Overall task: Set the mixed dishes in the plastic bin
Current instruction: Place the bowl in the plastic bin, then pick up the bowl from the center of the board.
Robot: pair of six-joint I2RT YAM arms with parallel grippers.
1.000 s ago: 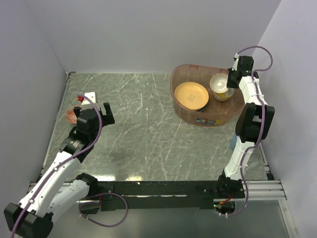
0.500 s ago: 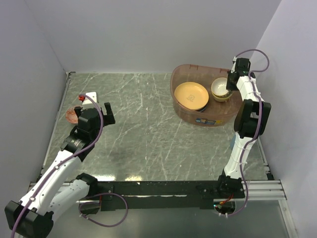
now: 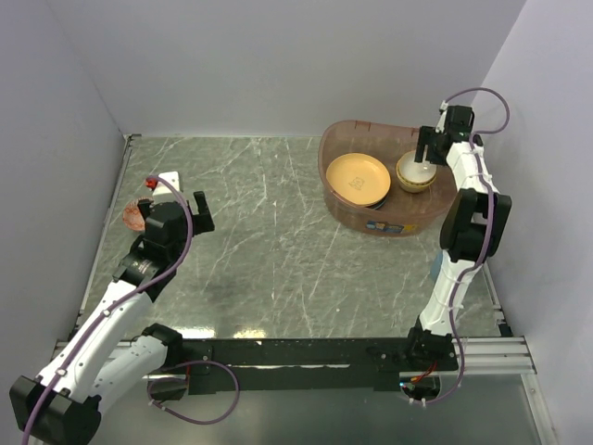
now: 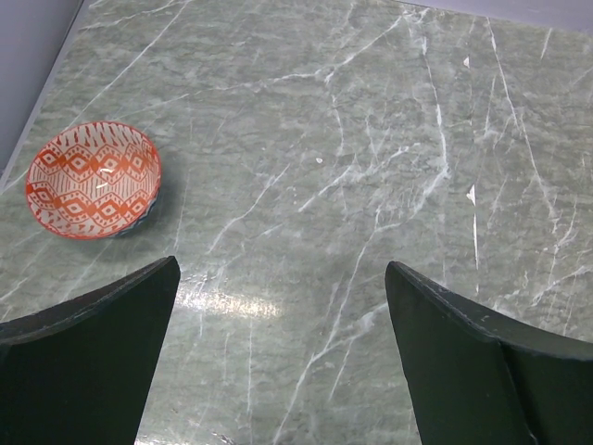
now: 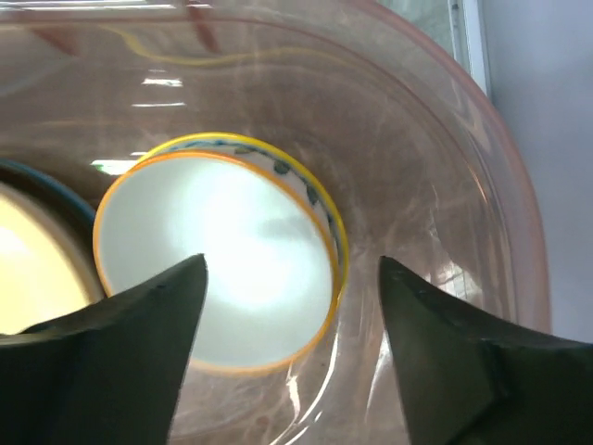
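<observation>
The plastic bin (image 3: 372, 225) stands at the back right, holding the yellow-orange plate (image 3: 357, 177) and the small cream bowl (image 3: 413, 173). My right gripper (image 3: 424, 148) hovers open just above that bowl, touching nothing. In the right wrist view the cream bowl (image 5: 218, 269) lies stacked in another bowl beside the bin wall (image 5: 435, 185), below my open right gripper (image 5: 290, 261). The red-patterned bowl (image 3: 132, 215) sits at the table's left edge. My left gripper (image 3: 174, 211) is open just right of it. In the left wrist view that bowl (image 4: 93, 179) lies up and left of the open gripper (image 4: 281, 269).
My left arm's white cable mount with a red mark (image 3: 167, 180) sits behind my left gripper, partly hidden. A light blue thing (image 3: 435, 265) peeks from behind the right arm near the right table edge. Grey walls close in the table on three sides.
My right gripper lowered the cream bowl into the bin, then opened and let it go. The left arm has barely moved.
</observation>
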